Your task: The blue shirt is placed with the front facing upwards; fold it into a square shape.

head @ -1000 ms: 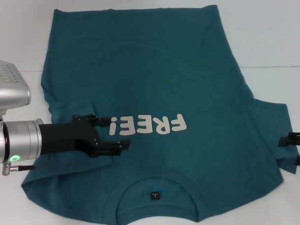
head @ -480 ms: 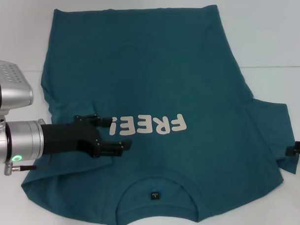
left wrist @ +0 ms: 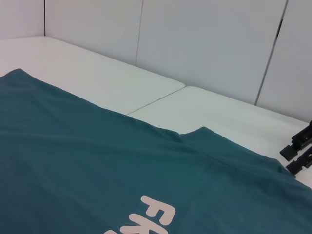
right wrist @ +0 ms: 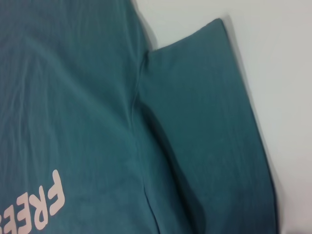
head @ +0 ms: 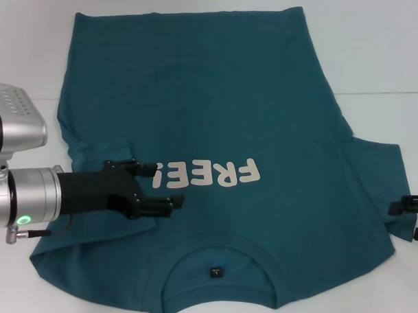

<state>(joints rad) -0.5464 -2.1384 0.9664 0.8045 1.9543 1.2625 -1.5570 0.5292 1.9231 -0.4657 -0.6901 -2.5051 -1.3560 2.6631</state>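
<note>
The blue shirt (head: 217, 115) lies flat, front up, on the white table (head: 377, 52). Its collar is nearest me and the white "FREE!" lettering (head: 212, 174) shows on the chest. Its left sleeve is folded in over the body. My left gripper (head: 162, 186) hovers open over that fold, just beside the lettering, holding nothing. The right sleeve (right wrist: 204, 126) is spread out flat. At that sleeve's outer edge my right gripper (head: 413, 217) stands open, also seen from the left wrist view as the right gripper (left wrist: 298, 152) just off the cloth.
A seam (head: 383, 94) runs across the white table at the back right. White wall panels (left wrist: 209, 44) stand behind the table. Bare tabletop lies to the right of the shirt and beyond its hem.
The right gripper drew back toward the right edge, then came in again to the sleeve edge, slightly nearer to me than before. The left gripper and the shirt hardly moved.
</note>
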